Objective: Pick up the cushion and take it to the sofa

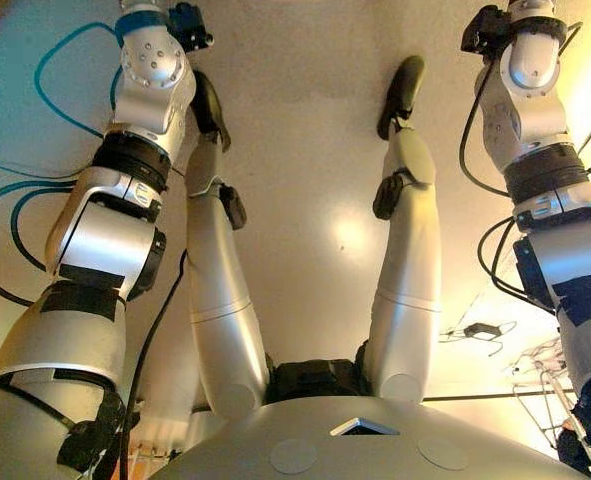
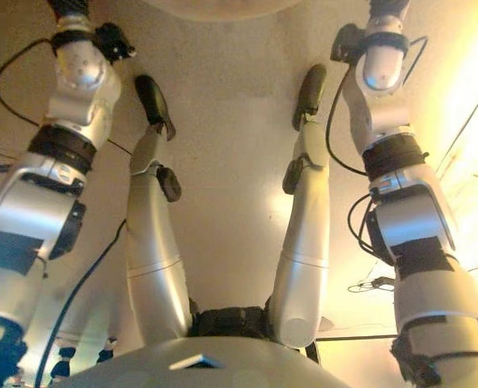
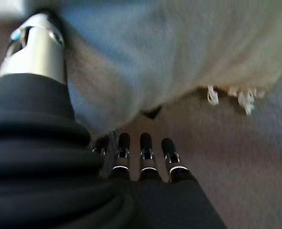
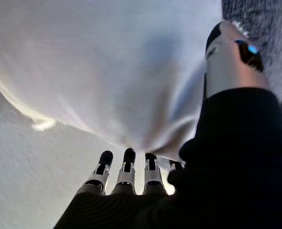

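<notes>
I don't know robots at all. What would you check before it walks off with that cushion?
1. Cushion between both hands: ok, it fills both wrist views.
2. Left hand contact: ok, the thumb lies against the cushion, with straight fingers at its lower edge.
3. Right hand contact: ok, it mirrors the left, thumb on the fabric and fingers straight beneath.
4. Cushion clear of the floor: cannot tell; its tassels hang near it.
5. Sofa in sight: cannot tell, as no view plainly shows one.
</notes>
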Controlling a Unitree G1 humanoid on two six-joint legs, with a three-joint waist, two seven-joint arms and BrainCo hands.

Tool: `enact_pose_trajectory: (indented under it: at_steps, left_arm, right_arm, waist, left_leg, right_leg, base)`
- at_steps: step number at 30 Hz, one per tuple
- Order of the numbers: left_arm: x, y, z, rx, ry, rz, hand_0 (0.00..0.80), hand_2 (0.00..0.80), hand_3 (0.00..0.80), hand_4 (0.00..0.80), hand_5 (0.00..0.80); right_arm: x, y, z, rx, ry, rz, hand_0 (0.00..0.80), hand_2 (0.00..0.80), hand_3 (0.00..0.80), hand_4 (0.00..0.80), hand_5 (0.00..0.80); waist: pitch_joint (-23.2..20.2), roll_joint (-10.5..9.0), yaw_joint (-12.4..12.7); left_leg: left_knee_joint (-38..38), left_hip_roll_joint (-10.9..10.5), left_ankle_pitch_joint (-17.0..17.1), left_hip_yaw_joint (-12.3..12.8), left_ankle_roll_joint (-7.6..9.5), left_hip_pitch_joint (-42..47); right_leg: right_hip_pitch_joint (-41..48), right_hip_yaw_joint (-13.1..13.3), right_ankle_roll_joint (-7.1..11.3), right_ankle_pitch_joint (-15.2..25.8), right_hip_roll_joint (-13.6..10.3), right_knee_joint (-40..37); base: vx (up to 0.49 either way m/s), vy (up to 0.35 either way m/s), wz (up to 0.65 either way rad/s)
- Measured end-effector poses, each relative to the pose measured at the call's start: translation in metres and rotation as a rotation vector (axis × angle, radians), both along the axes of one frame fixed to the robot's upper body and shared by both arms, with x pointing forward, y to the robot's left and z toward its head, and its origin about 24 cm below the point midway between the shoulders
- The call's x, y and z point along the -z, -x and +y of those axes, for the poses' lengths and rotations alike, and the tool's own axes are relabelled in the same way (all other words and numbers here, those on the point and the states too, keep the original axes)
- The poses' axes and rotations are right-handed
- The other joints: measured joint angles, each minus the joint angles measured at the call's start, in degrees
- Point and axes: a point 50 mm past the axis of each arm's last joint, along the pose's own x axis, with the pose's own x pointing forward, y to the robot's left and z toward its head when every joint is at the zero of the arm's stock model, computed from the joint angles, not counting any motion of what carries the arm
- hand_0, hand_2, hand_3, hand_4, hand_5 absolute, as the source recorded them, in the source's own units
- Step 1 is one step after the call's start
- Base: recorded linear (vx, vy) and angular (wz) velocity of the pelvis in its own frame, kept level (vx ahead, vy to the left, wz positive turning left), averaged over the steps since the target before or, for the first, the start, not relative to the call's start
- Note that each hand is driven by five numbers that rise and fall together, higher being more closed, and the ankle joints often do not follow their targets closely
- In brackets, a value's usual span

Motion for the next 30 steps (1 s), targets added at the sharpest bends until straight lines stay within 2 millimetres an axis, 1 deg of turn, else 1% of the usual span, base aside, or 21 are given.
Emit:
enact_pose_trajectory:
  at_steps: [2, 5, 6, 7, 9, 10, 11, 12, 14, 18, 22, 24, 27, 30]
  left_arm:
    - [-0.007, -0.001, -0.007, 0.034, -0.02, 0.003, 0.0, 0.0, 0.0, 0.0, 0.0]
    - [-0.012, -0.004, -0.019, 0.108, -0.001, 0.035, 0.0, 0.0, 0.0, 0.0, 0.0]
    - [-0.013, -0.005, -0.022, 0.131, 0.002, 0.042, 0.351, 0.351, 0.351, 0.351, 0.351]
    - [-0.013, -0.005, -0.024, 0.156, 0.0, 0.046, 0.8, 0.8, 0.8, 0.8, 0.8]
    - [-0.013, -0.005, -0.028, 0.207, -0.003, 0.062, 0.8, 0.8, 0.8, 0.8, 0.8]
    - [-0.012, -0.006, -0.028, 0.223, -0.012, 0.077, 0.8, 0.8, 0.8, 0.8, 0.8]
    - [-0.01, -0.007, -0.029, 0.241, -0.012, 0.09, 0.8, 0.8, 0.8, 0.8, 0.8]
    - [-0.008, -0.007, -0.029, 0.261, -0.001, 0.102, 0.8, 0.8, 0.8, 0.8, 0.8]
    - [-0.003, -0.008, -0.029, 0.3, 0.015, 0.126, 0.8, 0.8, 0.8, 0.8, 0.8]
    - [0.019, -0.008, -0.03, 0.354, 0.014, 0.191, 0.8, 0.8, 0.8, 0.8, 0.8]
    - [0.048, -0.003, -0.036, 0.401, 0.039, 0.242, 0.8, 0.8, 0.8, 0.8, 0.8]
    - [0.067, 0.003, -0.036, 0.415, 0.092, 0.261, 0.8, 0.8, 0.8, 0.8, 0.8]
    - [0.096, 0.013, -0.034, 0.425, 0.142, 0.289, 0.8, 0.8, 0.8, 0.8, 0.8]
    - [0.127, 0.034, -0.033, 0.429, 0.191, 0.298, 0.8, 0.8, 0.8, 0.8, 0.8]
  right_arm:
    - [-0.009, -0.001, 0.007, -0.05, -0.014, -0.02, 0.0, 0.0, 0.0, 0.0, 0.0]
    - [-0.018, -0.001, 0.017, -0.109, -0.02, -0.041, 0.0, 0.0, 0.0, 0.0, 0.0]
    - [-0.021, -0.001, 0.022, -0.137, -0.028, -0.044, 0.0, 0.0, 0.0, 0.0, 0.0]
    - [-0.024, -0.002, 0.023, -0.161, -0.025, -0.045, 0.0, 0.0, 0.0, 0.0, 0.0]
    - [-0.025, -0.002, 0.024, -0.213, -0.016, -0.031, 0.0, 0.0, 0.0, 0.0, 0.0]
    - [-0.024, -0.003, 0.025, -0.23, -0.008, -0.019, 0.113, 0.113, 0.113, 0.113, 0.113]
    - [-0.024, -0.003, 0.024, -0.238, 0.003, -0.013, 0.471, 0.471, 0.471, 0.471, 0.471]
    - [-0.025, -0.003, 0.022, -0.239, 0.012, -0.009, 0.8, 0.8, 0.8, 0.8, 0.8]
    - [-0.026, -0.002, 0.015, -0.231, 0.03, -0.006, 0.8, 0.8, 0.8, 0.8, 0.8]
    - [-0.026, -0.002, 0.015, -0.228, 0.037, -0.005, 0.8, 0.8, 0.8, 0.8, 0.8]
    - [-0.018, 0.0, 0.016, -0.227, 0.067, 0.003, 0.8, 0.8, 0.8, 0.8, 0.8]
    - [-0.008, 0.003, 0.018, -0.231, 0.103, 0.009, 0.8, 0.8, 0.8, 0.8, 0.8]
    - [0.014, 0.011, 0.02, -0.229, 0.155, 0.025, 0.8, 0.8, 0.8, 0.8, 0.8]
    - [0.042, 0.025, 0.022, -0.208, 0.187, 0.038, 0.8, 0.8, 0.8, 0.8, 0.8]
  waist:
    - [0.0, 0.0, 0.0]
    - [0.0, 0.0, 0.1]
    - [0.0, 0.0, 0.1]
    - [0.0, 0.01, 0.1]
    - [0.0, 0.01, 0.2]
    - [0.0, 0.01, 0.3]
    - [0.0, 0.01, 0.3]
    - [0.0, 0.01, 0.4]
    - [0.0, 0.01, 0.6]
    - [0.0, 0.02, 0.5]
    - [0.0, 0.02, 1.5]
    - [0.0, 0.03, 1.7]
    - [0.0, 0.05, 1.6]
    - [0.0, 0.05, 1.7]
  left_leg:
    - [-0.1, 0.0, 0.1, 0.1, 0.05, -0.8]
    - [-1.2, -0.1, 0.3, 0.4, 0.09, -1.0]
    - [-1.7, -0.1, 0.3, 0.5, 0.11, -1.0]
    - [-2.2, -0.2, 0.6, 0.8, -0.09, -0.9]
    - [-3.0, -0.5, 0.8, 0.9, -0.13, -0.5]
    - [-3.1, -0.6, 0.8, 0.9, -0.12, -0.3]
    - [-3.3, -0.7, 0.8, 0.9, -0.13, 0.0]
    - [-3.4, -0.8, 0.8, 0.9, -0.13, 0.2]
    - [-3.4, -1.0, 0.8, 1.0, -0.13, 0.4]
    - [-4.4, -1.1, 1.8, 0.8, -0.18, 0.9]
    - [-5.9, -1.3, 2.7, 0.7, -0.4, 1.7]
    - [-6.2, -1.3, 2.8, 0.6, -0.46, 2.3]
    - [-6.9, -1.5, 2.9, 0.7, -0.42, 4.7]
    - [-7.8, -1.3, 2.8, 0.7, -0.44, 9.7]
  right_leg:
    - [-1.0, 0.1, -0.12, 0.2, 0.1, -0.1]
    - [-1.1, 0.1, -0.03, 0.5, 0.1, -1.3]
    - [-1.1, 0.1, 0.1, 0.6, 0.0, -1.7]
    - [-1.1, 0.0, 0.52, 0.9, -0.1, -2.2]
    - [-0.9, 0.0, 0.64, 0.9, -0.4, -2.5]
    - [-0.7, 0.0, 0.69, 0.9, -0.5, -2.5]
    - [-0.6, -0.1, 0.74, 0.8, -0.6, -2.5]
    - [-0.6, -0.1, 0.75, 0.8, -0.7, -2.5]
    - [-0.5, -0.2, 0.75, 0.8, -0.9, -2.3]
    - [-0.3, -0.2, 0.68, 0.8, -0.9, -2.3]
    - [-0.2, -0.3, 0.54, 0.8, -1.0, -2.3]
    - [0.5, -0.4, 0.54, 0.8, -1.0, -2.3]
    - [2.8, -0.5, 0.71, 0.6, -1.3, -2.6]
    - [7.6, -0.7, 0.76, 0.0, -1.4, -2.8]
  base:
    - [0.0, 0.0, 0.0]
    - [-0.003, 0.002, 0.01]
    - [-0.009, 0.001, 0.04]
    - [-0.009, -0.004, 0.06]
    - [-0.007, -0.006, 0.09]
    - [-0.007, -0.016, 0.09]
    - [-0.01, -0.022, 0.06]
    - [-0.009, -0.031, 0.04]
    - [-0.021, -0.052, 0.02]
    - [-0.038, -0.066, 0.04]
    - [-0.05, -0.069, 0.06]
    - [-0.061, -0.066, 0.03]
    - [-0.066, -0.07, 0.04]
    - [-0.07, -0.074, -0.02]
